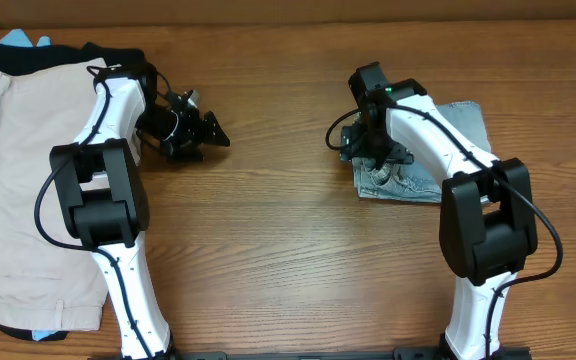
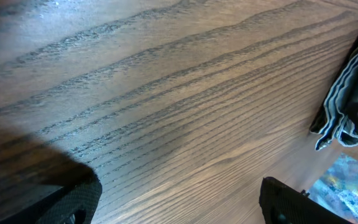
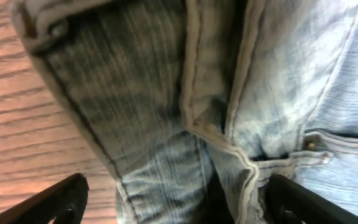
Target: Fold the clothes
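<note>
Right hand (image 1: 375,152): spread wide, low over the left part of the shorts (image 1: 465,122); contact cannot be told.
Shorts: light-blue denim, folded into a compact stack on the table (image 1: 288,230).
Left hand (image 1: 206,125): spread, holding nothing, well left of the shorts.
Beige garment (image 1: 18,180), lying on a black garment (image 1: 63,52): far left of the shorts.

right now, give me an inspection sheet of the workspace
surface: wooden table, no spills seen
job's things: denim shorts in a compact heap on the right, partly under the right arm
clutter: beige garment lying over a black garment, far left
grippers: left gripper open over bare wood; right gripper open, close over the shorts
cables: black cables looped along both arms
surroundings: a blue, patterned thing past the table's edge
</note>
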You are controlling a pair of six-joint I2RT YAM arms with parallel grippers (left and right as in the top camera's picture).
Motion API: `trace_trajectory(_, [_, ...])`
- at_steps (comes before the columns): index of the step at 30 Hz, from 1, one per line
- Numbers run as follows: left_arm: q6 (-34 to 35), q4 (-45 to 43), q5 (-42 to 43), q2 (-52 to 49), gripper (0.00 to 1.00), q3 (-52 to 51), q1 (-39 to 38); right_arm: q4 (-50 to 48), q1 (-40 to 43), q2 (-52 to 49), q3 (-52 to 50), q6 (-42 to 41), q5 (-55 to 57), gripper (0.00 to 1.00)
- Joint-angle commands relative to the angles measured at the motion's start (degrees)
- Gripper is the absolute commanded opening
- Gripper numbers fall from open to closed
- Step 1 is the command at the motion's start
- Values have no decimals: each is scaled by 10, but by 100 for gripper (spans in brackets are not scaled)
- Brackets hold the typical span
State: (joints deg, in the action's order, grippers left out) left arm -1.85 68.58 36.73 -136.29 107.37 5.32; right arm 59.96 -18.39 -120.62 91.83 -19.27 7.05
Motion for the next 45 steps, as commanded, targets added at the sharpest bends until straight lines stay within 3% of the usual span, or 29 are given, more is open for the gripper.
trace_trajectory(1, [-2,-10,-69,-31,86,-14,-5,-6,-10,0,-34,-5,2,92])
trace_trajectory(11, [7,-11,-69,-31,86,-14,-5,-40,-10,0,-119,-10,2,72])
trace_trajectory(14, [8,-11,-69,-31,86,-14,-5,-40,-10,0,-125,-27,14,52])
trace_trajectory(17, [8,-10,-69,-31,86,-14,-5,-38,-4,3,-122,-50,23,15])
trace_trajectory(19, [8,-11,-69,-31,86,-14,-5,-28,7,10,-110,-63,23,8])
trace_trajectory(21, [8,-11,-70,-31,86,-14,-5,-14,16,16,-94,-63,23,4])
trace_trajectory(34, [8,-12,-71,-31,86,-14,-5,116,120,65,95,-59,63,4])
trace_trajectory(40, [8,-13,-71,-31,86,-14,-5,103,184,64,102,-51,62,4])
trace_trajectory(45, [8,-15,-71,-31,86,-14,-5,43,196,64,102,54,34,4])
